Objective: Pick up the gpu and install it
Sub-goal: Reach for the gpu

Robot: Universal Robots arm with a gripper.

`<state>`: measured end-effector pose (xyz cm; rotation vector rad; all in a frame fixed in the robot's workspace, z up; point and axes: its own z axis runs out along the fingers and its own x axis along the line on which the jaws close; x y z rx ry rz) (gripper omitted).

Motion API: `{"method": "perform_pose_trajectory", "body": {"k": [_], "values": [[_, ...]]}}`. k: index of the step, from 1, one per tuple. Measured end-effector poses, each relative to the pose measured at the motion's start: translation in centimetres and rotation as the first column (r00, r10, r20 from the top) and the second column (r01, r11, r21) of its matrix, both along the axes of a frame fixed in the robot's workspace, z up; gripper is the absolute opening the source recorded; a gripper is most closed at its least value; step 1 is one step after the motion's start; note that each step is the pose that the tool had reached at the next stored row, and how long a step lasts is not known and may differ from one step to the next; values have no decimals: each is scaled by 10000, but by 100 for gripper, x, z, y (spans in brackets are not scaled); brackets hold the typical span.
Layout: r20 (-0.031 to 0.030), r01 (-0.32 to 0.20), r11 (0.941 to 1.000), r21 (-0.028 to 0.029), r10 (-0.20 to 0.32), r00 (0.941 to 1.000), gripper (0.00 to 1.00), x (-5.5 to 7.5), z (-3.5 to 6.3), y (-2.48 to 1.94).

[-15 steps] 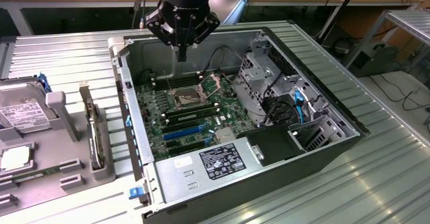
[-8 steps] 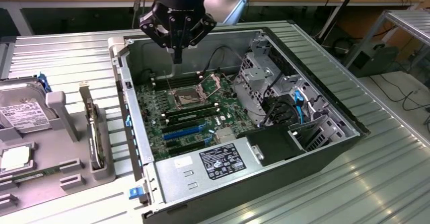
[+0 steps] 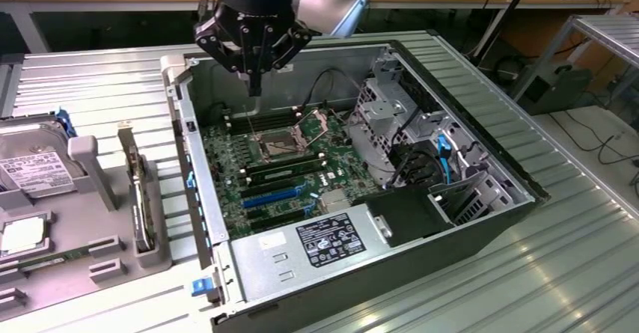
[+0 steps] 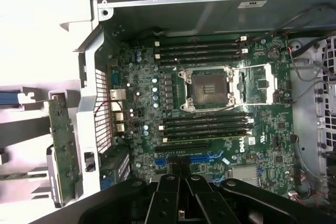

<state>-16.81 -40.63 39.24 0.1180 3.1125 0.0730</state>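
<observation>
Above the far corner of the open computer case (image 3: 519,191), the gripper (image 3: 254,86) hangs with its fingers pressed together and nothing between them; the wrist view confirms the closed fingertips (image 4: 168,179) poised over the motherboard (image 4: 210,108), on the side of the blue expansion slots (image 4: 207,157). Task item noted: the gpu (image 3: 140,198) is not in the case. It stands on edge in a grey holder (image 3: 95,224) on the table, just outside the case's rear wall, toward the exterior view's left of the gripper and lower. In the wrist view the same card (image 4: 64,145) shows as a narrow green board beyond the perforated rear panel (image 4: 102,106). Its long axis runs roughly parallel to that rear wall, from the far side of the table toward the near side, with what looks like its silver bracket upright at the far end. Gripper and card are well apart, with the case wall between them. A hard drive (image 3: 35,165) lies further to the exterior view's left and is not concerned. Assessment: pick-up not yet begun.
</observation>
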Motion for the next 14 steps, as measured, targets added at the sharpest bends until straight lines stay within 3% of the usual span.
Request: {"method": "perform_pose_trajectory", "body": {"k": [14], "values": [[0,1,10000,0,-1,10000,11,-257,0,-11]]}}
